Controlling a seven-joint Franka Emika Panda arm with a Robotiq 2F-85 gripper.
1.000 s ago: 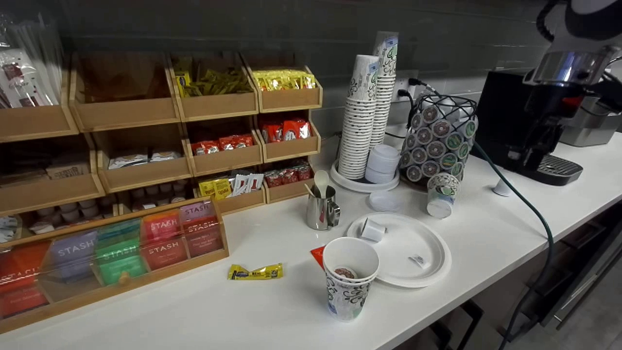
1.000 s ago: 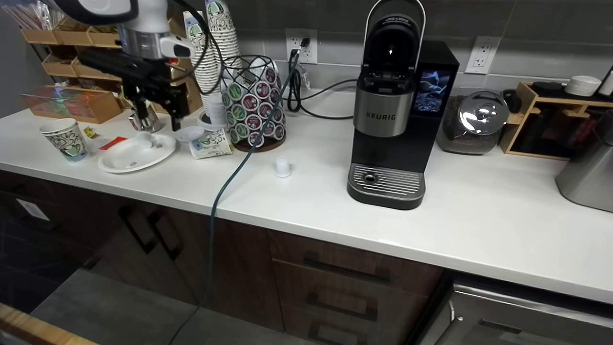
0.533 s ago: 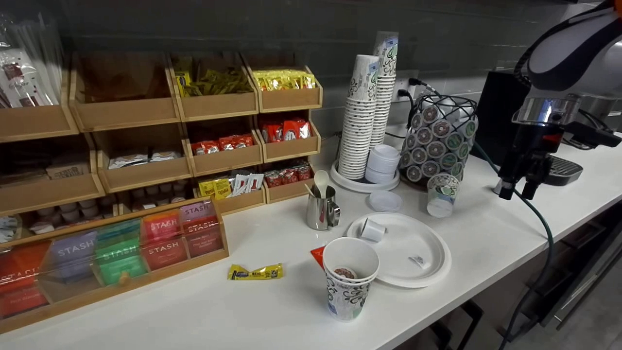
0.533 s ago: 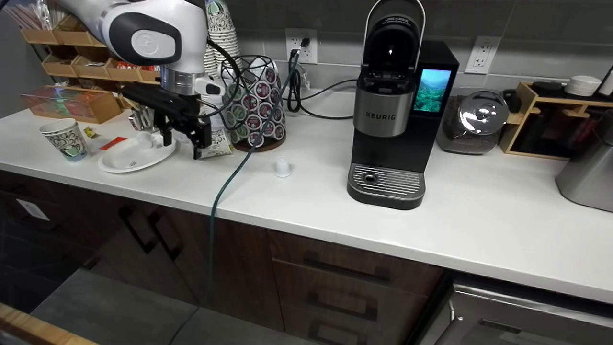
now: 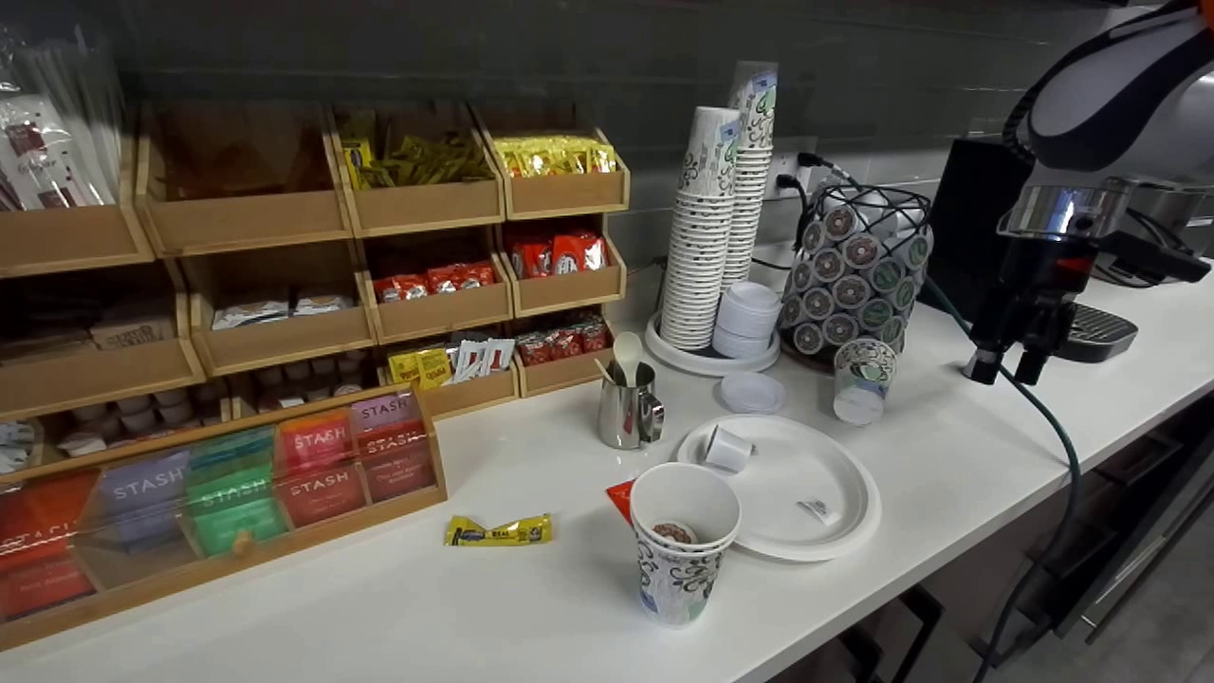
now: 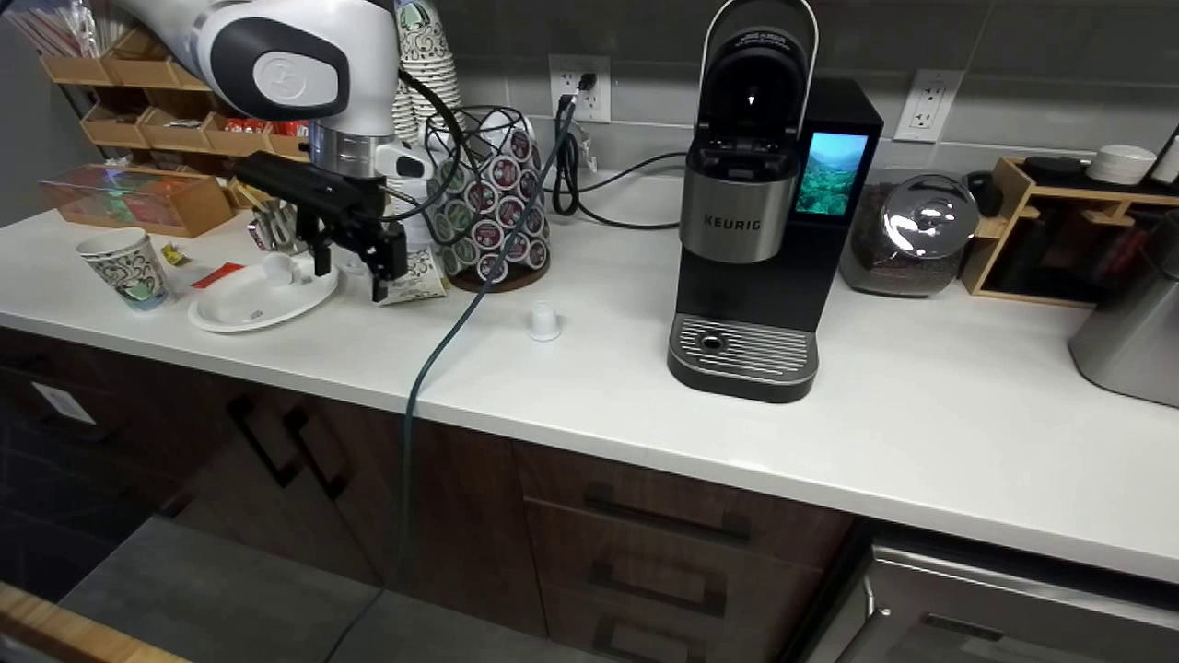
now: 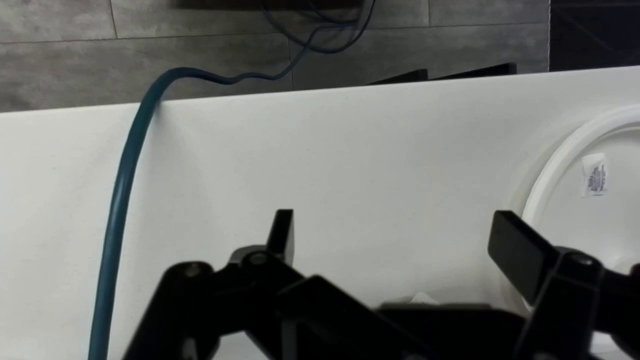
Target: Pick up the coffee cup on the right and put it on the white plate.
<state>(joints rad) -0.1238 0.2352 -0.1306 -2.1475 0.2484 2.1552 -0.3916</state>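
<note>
The coffee cup point(image 6: 543, 321) is a small whitish pod-sized cup standing on the counter. No markings show on it. In an exterior view my gripper hides nearly all of it, and in the wrist view it is out of frame. The white plate point(image 5: 787, 489) is round and flat, also in an exterior view point(image 6: 219, 319) and at the right edge of the wrist view point(image 7: 552, 172). My gripper point(image 7: 392, 225) is open with bare counter between its fingers. In both exterior views it hangs above the counter point(image 5: 1007, 370), between plate and coffee cup point(image 6: 351, 278), apart from both.
Another small pod point(image 5: 728, 448) lies on the plate. A printed paper cup point(image 5: 865, 379) lies near the pod rack point(image 6: 486, 198). A green cable point(image 6: 461, 318) crosses the counter beside the coffee cup. The coffee machine point(image 6: 746, 304) and a larger paper cup point(image 5: 681, 579) also stand there.
My gripper has come down, moving rightward toward the coffee cup in an exterior view, with only slight motion in the last half second. The coffee machine's screen picture has changed.
</note>
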